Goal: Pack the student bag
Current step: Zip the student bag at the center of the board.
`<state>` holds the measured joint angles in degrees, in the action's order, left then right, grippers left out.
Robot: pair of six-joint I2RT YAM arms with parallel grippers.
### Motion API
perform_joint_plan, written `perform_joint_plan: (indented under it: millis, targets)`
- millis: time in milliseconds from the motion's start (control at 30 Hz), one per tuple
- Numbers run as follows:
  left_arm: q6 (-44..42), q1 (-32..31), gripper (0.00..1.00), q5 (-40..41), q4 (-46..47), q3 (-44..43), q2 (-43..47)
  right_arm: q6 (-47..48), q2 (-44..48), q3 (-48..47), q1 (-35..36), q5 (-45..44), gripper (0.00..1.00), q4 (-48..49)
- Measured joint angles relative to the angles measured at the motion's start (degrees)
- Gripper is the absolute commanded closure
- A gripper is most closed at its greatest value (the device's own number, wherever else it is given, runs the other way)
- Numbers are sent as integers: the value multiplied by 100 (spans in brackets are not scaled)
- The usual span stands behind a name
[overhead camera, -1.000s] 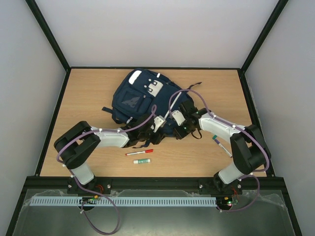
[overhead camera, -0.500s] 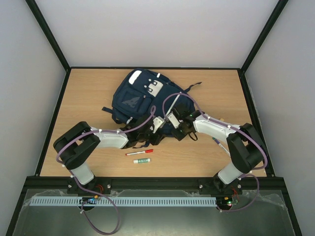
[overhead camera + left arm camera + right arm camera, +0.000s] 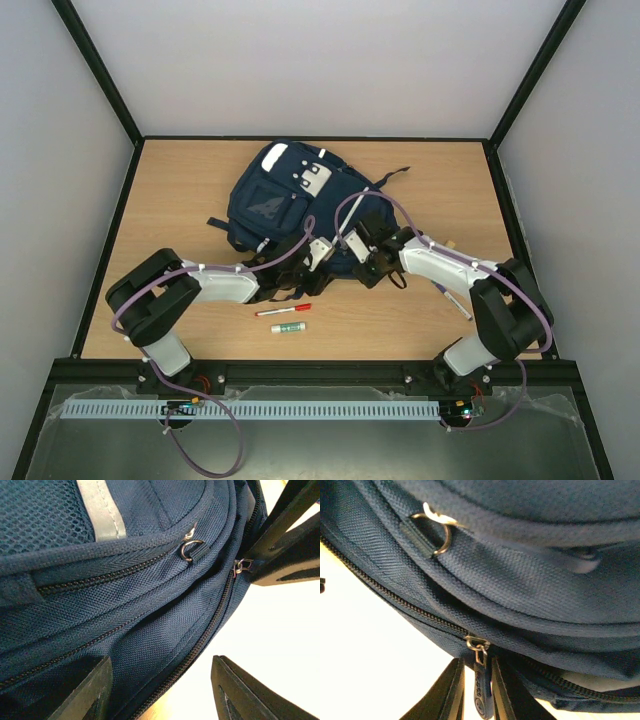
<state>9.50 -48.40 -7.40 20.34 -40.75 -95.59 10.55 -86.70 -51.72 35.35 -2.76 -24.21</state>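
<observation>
Now the right tool (image 3: 476,667) has the zipper pull (image 3: 481,696) between its parted tips, ready to unzip the student bag (image 3: 520,580) — left tool (image 3: 160,660) gapes, released.

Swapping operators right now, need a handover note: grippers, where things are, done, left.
Left gripper: open, astride the near edge of the bag, holding nothing.
Right gripper: slightly open around the zip pull at that edge.
Bag: lying mid-table toward the back; zip closed where visible.
Red pen and green-white stick: on the table in front of the bag; second pen beside the right arm.
Done: gripper lined up around pull. Left: grab pull, open zip, load items, close.
</observation>
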Motion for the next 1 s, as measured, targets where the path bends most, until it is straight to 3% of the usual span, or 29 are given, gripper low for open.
perform_joint_plan:
  millis: [267, 567, 1000]
  targets:
    - [0, 0, 43, 22, -7, 7, 15, 35, -129, 20, -116, 330, 76, 11]
    - [-2, 0, 43, 39, -17, 37, 70, 76, -129, 22, -304, 505, 98, 2]
    - [-448, -216, 42, 348, 188, 273, 337, 439, 76, -42, -420, 874, 99, -459]
